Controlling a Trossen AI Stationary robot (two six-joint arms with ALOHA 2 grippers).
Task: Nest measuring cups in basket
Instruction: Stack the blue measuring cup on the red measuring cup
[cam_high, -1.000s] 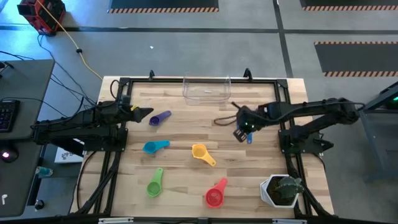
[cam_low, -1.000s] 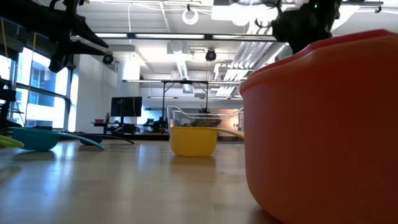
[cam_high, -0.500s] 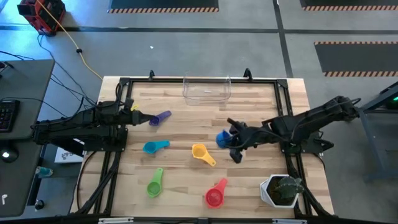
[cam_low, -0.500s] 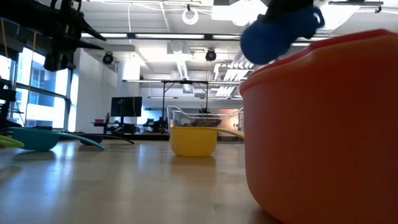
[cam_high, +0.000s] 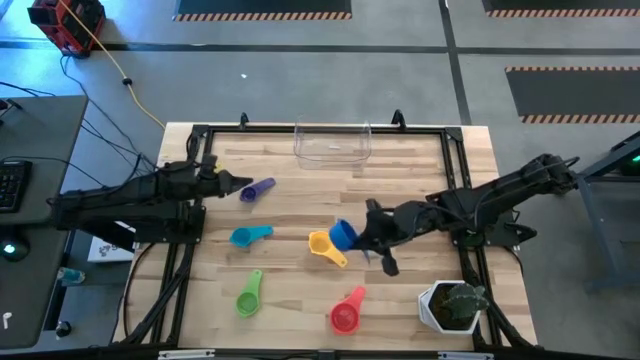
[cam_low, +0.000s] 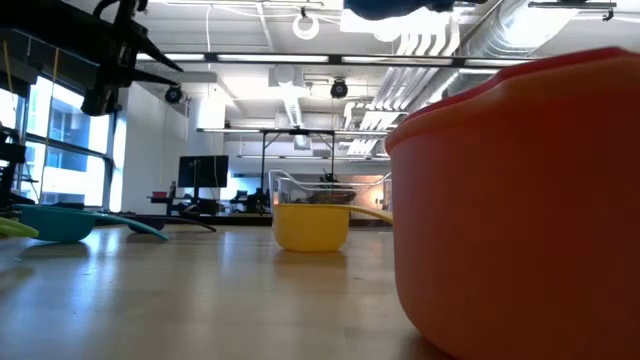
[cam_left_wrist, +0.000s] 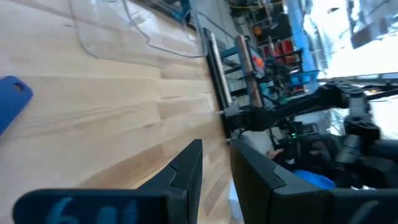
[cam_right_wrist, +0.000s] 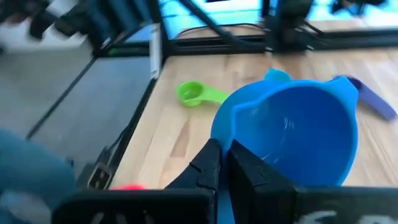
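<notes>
While the high view places the right end effector (cam_high: 372, 243) mid-counter, its wrist view shows the fingers pressed together on the handle of the blue cup (cam_right_wrist: 292, 134), which is carried just beside the yellow cup (cam_high: 322, 245). The left end effector (cam_high: 232, 181) is seen near the purple cup (cam_high: 257, 190), its fingers slightly parted and holding nothing. The clear basket (cam_high: 333, 143) sits at the counter's far edge.

Bright ceiling strips (cam_low: 250, 57) glare overhead; wrist views motion-blurred; near orange cup (cam_low: 520, 200) looms out of focus.
</notes>
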